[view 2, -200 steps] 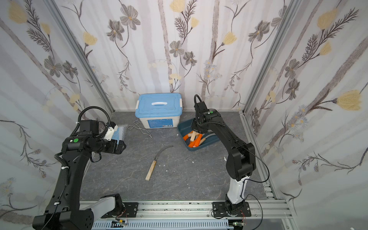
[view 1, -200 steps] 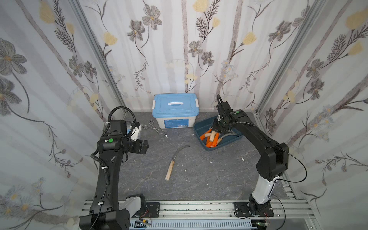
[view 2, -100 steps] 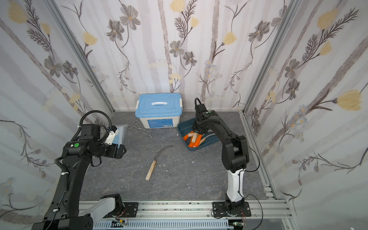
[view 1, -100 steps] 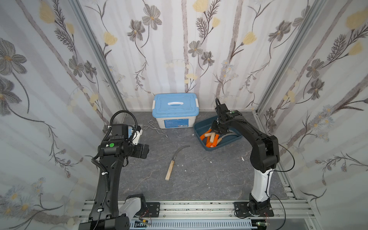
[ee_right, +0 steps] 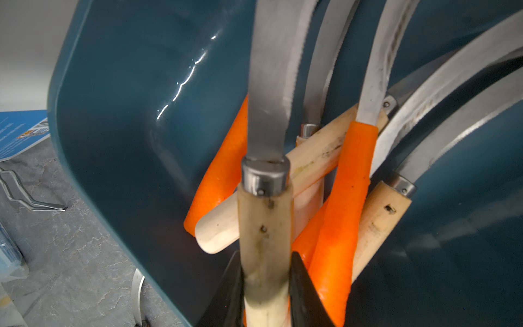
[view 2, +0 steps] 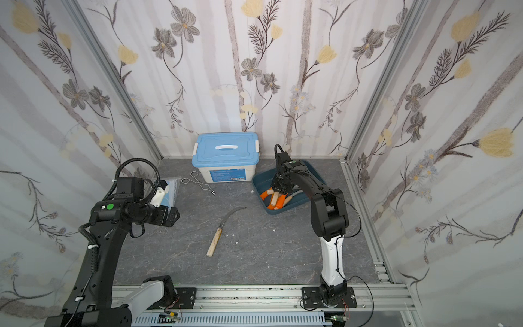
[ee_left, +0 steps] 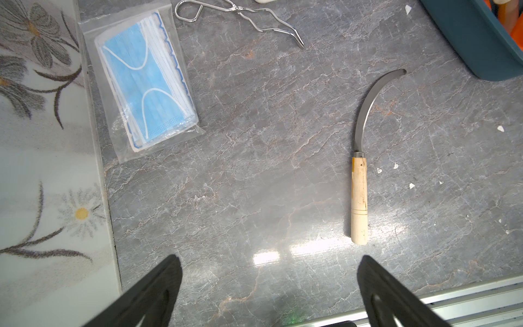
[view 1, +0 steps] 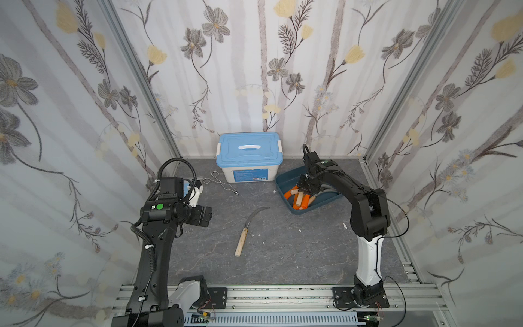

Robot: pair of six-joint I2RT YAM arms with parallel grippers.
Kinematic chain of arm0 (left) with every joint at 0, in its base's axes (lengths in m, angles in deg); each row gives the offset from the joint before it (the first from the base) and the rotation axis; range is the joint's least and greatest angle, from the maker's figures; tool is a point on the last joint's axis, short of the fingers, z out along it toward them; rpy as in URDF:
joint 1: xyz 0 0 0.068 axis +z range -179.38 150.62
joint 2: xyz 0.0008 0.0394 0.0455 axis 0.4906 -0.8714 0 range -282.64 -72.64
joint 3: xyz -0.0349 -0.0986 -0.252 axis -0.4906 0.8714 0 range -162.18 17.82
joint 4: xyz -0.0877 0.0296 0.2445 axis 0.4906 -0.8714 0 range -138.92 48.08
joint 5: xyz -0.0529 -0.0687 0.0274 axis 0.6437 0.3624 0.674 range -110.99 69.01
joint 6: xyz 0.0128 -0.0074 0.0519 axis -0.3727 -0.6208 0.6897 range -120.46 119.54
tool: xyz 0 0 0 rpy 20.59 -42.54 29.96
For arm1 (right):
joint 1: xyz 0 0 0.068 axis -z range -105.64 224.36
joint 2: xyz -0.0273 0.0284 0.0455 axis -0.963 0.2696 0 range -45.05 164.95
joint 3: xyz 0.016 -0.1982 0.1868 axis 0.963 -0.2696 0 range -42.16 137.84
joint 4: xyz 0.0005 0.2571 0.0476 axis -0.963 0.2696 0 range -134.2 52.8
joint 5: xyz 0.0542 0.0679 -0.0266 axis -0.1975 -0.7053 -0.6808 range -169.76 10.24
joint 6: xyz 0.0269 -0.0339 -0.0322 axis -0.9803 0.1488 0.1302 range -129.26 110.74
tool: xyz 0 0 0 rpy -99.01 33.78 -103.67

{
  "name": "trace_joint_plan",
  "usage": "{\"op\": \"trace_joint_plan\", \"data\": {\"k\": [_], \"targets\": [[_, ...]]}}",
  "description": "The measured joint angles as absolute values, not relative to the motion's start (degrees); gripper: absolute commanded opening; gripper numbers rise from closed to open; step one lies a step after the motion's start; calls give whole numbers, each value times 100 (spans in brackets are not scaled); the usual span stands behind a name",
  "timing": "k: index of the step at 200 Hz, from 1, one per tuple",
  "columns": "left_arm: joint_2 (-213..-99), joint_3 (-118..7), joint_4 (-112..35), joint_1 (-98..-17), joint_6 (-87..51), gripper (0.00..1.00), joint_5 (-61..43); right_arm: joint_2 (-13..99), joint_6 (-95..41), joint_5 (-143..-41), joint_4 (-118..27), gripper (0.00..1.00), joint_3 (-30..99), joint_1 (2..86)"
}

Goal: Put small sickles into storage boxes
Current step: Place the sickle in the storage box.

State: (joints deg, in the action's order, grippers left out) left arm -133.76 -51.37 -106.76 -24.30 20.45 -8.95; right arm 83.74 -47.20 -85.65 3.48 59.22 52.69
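Nearest, the left gripper (ee_left: 268, 262) hangs spread wide and empty, a loose wooden-handled sickle (ee_left: 359, 184) lies mid-table, and farther back the right gripper (ee_right: 264, 271) clamps another sickle (ee_right: 266, 215) by its wooden handle inside the teal tray (ee_right: 127, 127), over the piled sickles (ee_right: 348, 198).

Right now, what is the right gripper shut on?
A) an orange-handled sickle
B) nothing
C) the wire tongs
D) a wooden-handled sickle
D: in the right wrist view the right gripper clamps the wooden-handled sickle by its pale handle, over the teal tray.
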Motion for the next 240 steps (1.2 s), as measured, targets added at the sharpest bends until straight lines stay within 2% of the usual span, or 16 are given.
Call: {"op": "trace_joint_plan", "data": {"k": [103,204,240], "targets": [[-13396,-5106,-10676,-2467,2049,100,-937,8617,-4763,-8569,293,15,5942,5295],[-13341,-5089,-10680,-2548,2047,100,-981,8626,-4759,-8543,297,33,5946,5295],[-13267,-5097,-10706,-2596,2049,100,-976,8626,-4730,-8523,306,36,5949,5295]]}}
